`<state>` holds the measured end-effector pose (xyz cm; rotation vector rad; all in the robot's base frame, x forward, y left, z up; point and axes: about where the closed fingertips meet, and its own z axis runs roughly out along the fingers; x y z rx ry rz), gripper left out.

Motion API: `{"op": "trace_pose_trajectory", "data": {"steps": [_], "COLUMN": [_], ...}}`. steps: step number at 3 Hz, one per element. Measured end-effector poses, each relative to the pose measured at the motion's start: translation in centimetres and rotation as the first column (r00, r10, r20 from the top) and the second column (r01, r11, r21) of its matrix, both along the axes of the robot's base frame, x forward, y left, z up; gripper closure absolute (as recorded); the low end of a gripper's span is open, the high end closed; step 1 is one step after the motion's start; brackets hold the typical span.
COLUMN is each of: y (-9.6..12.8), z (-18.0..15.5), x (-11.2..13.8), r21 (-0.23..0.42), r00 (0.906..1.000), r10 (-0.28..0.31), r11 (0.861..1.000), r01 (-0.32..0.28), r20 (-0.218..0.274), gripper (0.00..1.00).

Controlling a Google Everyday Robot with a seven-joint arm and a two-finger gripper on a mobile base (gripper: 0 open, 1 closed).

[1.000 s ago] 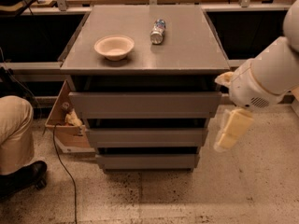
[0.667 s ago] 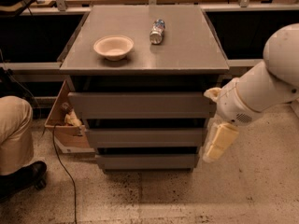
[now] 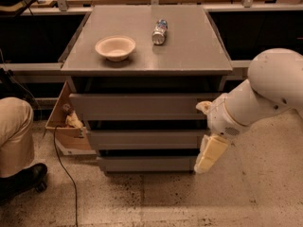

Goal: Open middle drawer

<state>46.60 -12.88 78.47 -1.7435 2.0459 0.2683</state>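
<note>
The middle drawer [image 3: 144, 139] is the grey flat front between a wider top drawer [image 3: 139, 106] and a narrower bottom drawer [image 3: 144, 163] in a grey cabinet. Its front looks flush in the stepped stack. My gripper [image 3: 209, 154] hangs from the white arm [image 3: 265, 93] at the cabinet's right front corner, level with the right ends of the middle and bottom drawers. I cannot tell whether it touches a drawer front.
A beige bowl [image 3: 115, 47] and a metal can lying on its side [image 3: 159, 31] sit on the cabinet top [image 3: 189, 51]. An open cardboard box [image 3: 66, 122] stands left of the cabinet. A person's leg and shoe [image 3: 16, 150] and a cable [image 3: 64, 169] are at the left.
The arm and gripper have moved left and a little down, from beside the cabinet toward the right ends of the lower drawer fronts. The drawers have not moved.
</note>
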Motion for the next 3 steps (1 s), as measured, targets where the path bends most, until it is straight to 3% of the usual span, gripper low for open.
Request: {"op": "trace_pose_trajectory", "data": {"steps": [1, 3], "y": [0.9, 4.3], "z": [-2.4, -13.6], "x": [0.2, 2.4], "r21": [0.006, 0.047], "r00": [0.9998, 0.9993], "r10": [-0.009, -0.014], "r11": [1.0, 0.999], "r01": [0.01, 0.015], "r20": [-0.019, -0.034], "gripper": [0.0, 0.0]}}
